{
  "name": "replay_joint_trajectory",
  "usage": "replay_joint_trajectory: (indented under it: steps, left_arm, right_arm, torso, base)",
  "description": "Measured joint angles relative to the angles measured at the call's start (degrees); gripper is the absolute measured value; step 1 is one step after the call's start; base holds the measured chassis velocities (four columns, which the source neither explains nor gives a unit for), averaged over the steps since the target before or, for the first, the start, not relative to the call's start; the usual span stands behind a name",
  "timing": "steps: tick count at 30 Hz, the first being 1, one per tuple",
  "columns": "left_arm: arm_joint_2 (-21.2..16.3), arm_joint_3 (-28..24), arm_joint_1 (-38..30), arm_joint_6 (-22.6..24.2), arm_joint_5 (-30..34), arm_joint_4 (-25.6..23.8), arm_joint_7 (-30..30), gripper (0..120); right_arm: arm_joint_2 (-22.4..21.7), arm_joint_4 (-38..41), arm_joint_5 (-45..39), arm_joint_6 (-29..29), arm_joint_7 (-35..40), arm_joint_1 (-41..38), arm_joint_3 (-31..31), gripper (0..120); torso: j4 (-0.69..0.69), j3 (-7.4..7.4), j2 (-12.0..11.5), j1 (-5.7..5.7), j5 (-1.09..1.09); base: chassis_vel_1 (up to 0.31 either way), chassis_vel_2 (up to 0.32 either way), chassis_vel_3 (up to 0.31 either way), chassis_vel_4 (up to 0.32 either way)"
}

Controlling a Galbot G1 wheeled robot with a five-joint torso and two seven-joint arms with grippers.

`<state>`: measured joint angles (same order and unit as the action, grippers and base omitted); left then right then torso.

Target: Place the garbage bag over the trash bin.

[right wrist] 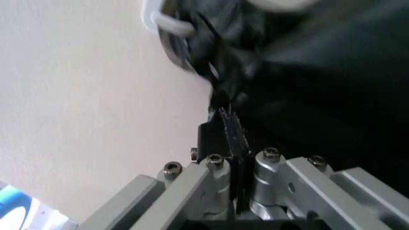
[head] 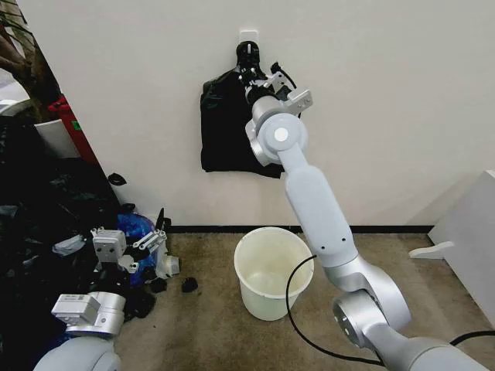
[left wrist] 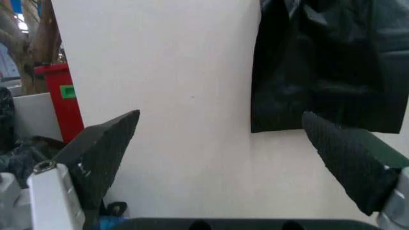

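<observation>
Right claw (head: 249, 76) pinches hanging bag (head: 227, 131) near its wall hook (head: 248, 37), above bin (head: 272, 272); left claw (head: 147, 232) waits spread, low.

Garbage bag (head: 224, 131) glossy crinkly plastic (trash bin (head: 271, 282) smooth).

The right arm (head: 309, 193) hides part of the bag (head: 224, 131) and the bin's (head: 267, 282) rim. The hook (right wrist: 169, 21) holding the bag is blurred.
</observation>
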<state>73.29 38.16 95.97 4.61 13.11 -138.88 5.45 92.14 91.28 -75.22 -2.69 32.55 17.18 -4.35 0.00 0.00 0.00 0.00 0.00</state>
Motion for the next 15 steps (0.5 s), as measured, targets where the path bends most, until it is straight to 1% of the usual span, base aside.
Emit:
replay_joint_trajectory:
  steps: [8,13,15]
  left_arm:
    - [-0.08,-0.01,-0.11,-0.22,-0.27,0.24,-0.16,100]
    - [-0.26,-0.01,-0.28,-0.4,-0.36,0.43,-0.34,100]
    - [-0.32,-0.01,-0.3,-0.47,-0.38,0.51,-0.36,100]
  right_arm:
    - [0.0,3.32,0.06,0.02,0.59,4.81,1.27,0]
    - [-0.8,5.97,1.04,0.04,0.61,10.34,2.17,0]
    - [-0.98,6.32,1.27,0.04,0.61,11.34,2.23,0]
  torso:
    - [0.0,0.0,0.0,0.0,0.0]
    - [-0.01,-0.01,0.0,0.0,0.0]
    - [0.0,0.0,0.0,0.0,0.01]
  base:
    - [0.0,0.0,0.0,0.0]
    - [0.0,0.0,0.0,0.0]
    - [0.0,0.0,0.0,0.0]
